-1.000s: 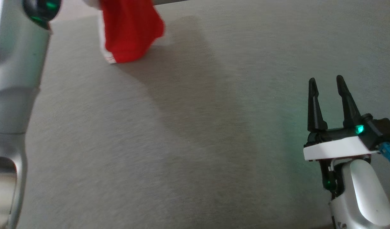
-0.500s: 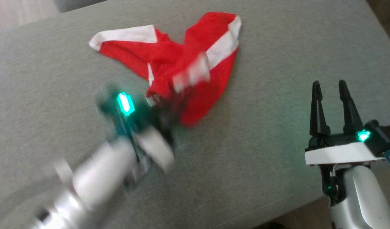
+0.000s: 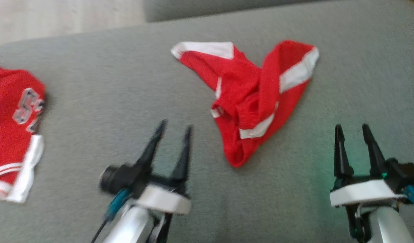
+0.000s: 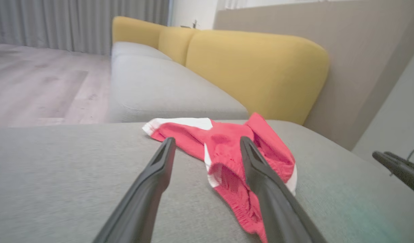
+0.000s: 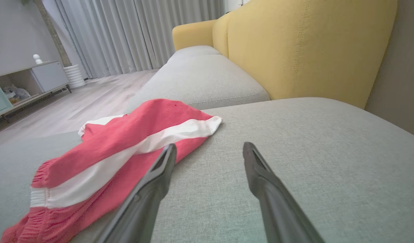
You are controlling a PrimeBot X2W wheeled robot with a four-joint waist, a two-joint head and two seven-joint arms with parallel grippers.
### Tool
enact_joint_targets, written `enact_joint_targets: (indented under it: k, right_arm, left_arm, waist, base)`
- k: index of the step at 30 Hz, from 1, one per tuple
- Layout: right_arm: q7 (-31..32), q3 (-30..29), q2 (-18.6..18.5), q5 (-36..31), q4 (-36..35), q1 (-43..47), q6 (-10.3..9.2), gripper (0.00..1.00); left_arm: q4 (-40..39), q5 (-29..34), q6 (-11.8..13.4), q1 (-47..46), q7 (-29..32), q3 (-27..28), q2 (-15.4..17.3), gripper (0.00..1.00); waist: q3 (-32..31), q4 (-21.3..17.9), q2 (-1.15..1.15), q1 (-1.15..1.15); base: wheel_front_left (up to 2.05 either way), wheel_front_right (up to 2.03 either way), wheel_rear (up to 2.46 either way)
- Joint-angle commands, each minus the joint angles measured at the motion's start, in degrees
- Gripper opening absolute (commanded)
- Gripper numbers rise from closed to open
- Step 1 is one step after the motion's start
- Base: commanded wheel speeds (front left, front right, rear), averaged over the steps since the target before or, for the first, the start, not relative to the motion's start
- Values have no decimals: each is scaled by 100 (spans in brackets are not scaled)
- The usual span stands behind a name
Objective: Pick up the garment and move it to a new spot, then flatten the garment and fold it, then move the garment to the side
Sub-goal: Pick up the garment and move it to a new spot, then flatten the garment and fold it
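Observation:
The garment [image 3: 254,98], red shorts with white stripes, lies crumpled on the grey sofa cushion [image 3: 126,87] in the middle of the head view. It also lies ahead of the fingers in the left wrist view [image 4: 227,158] and to the left in the right wrist view [image 5: 119,148]. My left gripper [image 3: 175,125] stands open at the lower middle, short of the garment's near left edge, with nothing between its fingers. At the lower right my right gripper [image 3: 351,127] is open too, apart from the garment.
A second red garment with a grey number and white trim [image 3: 14,131] lies at the cushion's left edge. Yellow backrests [image 5: 294,47] rise behind the cushion. Wooden floor [image 3: 58,17] shows beyond the far edge, and a low cabinet [image 5: 21,84] stands across the room.
My left gripper has let go of the garment, opened and drawn back toward me. The garment now lies loose on the cushion. The head camera has shifted.

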Motion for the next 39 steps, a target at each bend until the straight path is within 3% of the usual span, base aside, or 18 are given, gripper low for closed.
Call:
enact_joint_targets:
  k: [1, 6, 11, 19, 39]
  right_arm:
    - [-14, 97, -27, -63, -161, 4, -4, 100]
    - [-14, 80, -27, -98, -297, 301, -4, 100]
    - [-14, 193, -27, -202, -563, 651, -4, 100]
    - [-14, 342, -27, -406, -858, 1074, -4, 100]
    - [-14, 484, -27, -358, -855, 1106, -4, 100]
  left_arm:
    - [-358, 160, 64, 233, -53, 482, -49, 100]
    - [-1065, 750, -29, 1166, -53, 1469, -255, 100]
    - [-1372, 1386, -121, 1824, -54, 1857, -351, 100]
    - [-1399, 1846, -248, 2137, -54, 1999, -435, 100]
    - [-1262, 2046, -334, 2160, -54, 2075, -480, 100]
  waist:
    - [-417, 397, 0, 1]
    - [-776, 533, 0, 1]
    - [-992, 579, 0, 1]
    - [-1142, 589, 0, 1]
    - [-1091, 553, 0, 1]
  base:
    - [0, 0, 0]
    - [0, 0, 0]
    - [0, 0, 0]
    - [0, 0, 0]
    - [0, 0, 0]
